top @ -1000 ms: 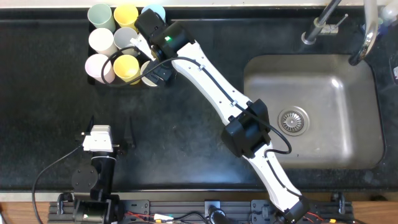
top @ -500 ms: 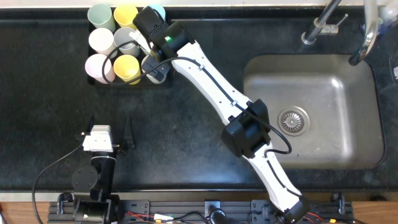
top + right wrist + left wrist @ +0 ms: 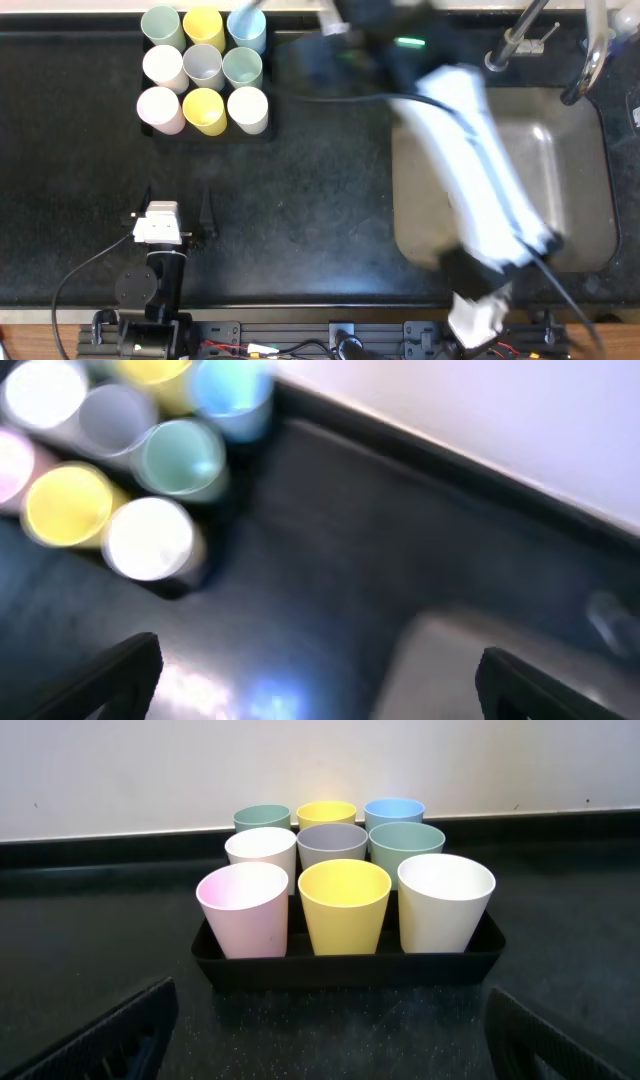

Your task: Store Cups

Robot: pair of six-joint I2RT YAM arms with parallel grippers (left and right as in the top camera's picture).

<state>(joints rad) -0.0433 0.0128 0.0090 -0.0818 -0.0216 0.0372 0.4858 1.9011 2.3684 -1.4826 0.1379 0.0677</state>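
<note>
Black speckled bench (image 3: 300, 200) fills the top view, and a pale wall (image 3: 320, 760) stands behind it. At the far left of the bench, close to the back edge, one black tray (image 3: 345, 970) holds nine cups (image 3: 345, 905). All are upright with the open side up, in three rows of three, each cup touching or just beside its neighbours. Counted by colour, they are two green cups (image 3: 160, 22), two yellow cups (image 3: 205, 110), two white cups (image 3: 163, 65), one blue cup (image 3: 246, 25), one grey cup (image 3: 203, 65) and one pink cup (image 3: 160, 108). The left hand (image 3: 178, 208) is low over the bench on the side of the arms' bases, well apart from the tray and facing its front row. Its two fingers (image 3: 110, 1035) stand wide apart and there is nothing between them. Further right, the right arm (image 3: 480, 170) reaches up across the one steel sink (image 3: 590, 110) set in the bench, with a tap (image 3: 520, 35) at the back of it. The right hand (image 3: 320, 660) is lifted above the bare bench between the tray and the sink, near the wall. The tray with its cups lies off to one side of this hand, not under it. Its fingers (image 3: 100, 680) are also spread wide, and it grips nothing.
</note>
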